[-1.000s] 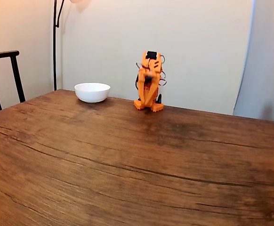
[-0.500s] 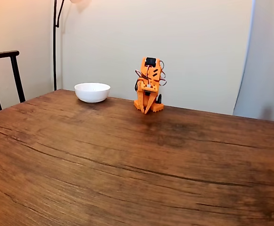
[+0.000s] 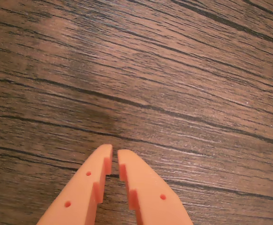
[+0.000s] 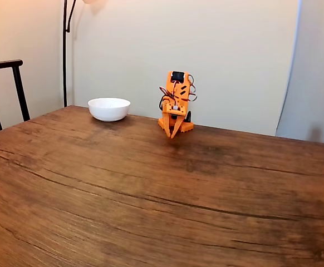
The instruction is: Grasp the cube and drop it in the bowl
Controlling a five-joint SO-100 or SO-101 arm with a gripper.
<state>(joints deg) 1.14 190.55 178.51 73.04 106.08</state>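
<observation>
Unfolding from its tucked pose, the gripper (image 4: pixel 171 135) now points down at the table (image 4: pixel 151 189), jaws nearly closed and empty; the bowl (image 4: pixel 109 108) sits to its left in the fixed view.

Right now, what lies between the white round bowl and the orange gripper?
Bare brown wooden table, in the fixed view, between white bowl and orange gripper.

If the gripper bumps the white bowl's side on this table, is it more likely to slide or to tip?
Probably slide. The bowl looks shallow and wide, sitting low on the table, so tipping seems unlikely. Its smooth sides and the smooth-looking wood suggest little grip. It may be ceramic and breakable, though the material cannot be told. The gripper is nearly closed, holding nothing.
</observation>
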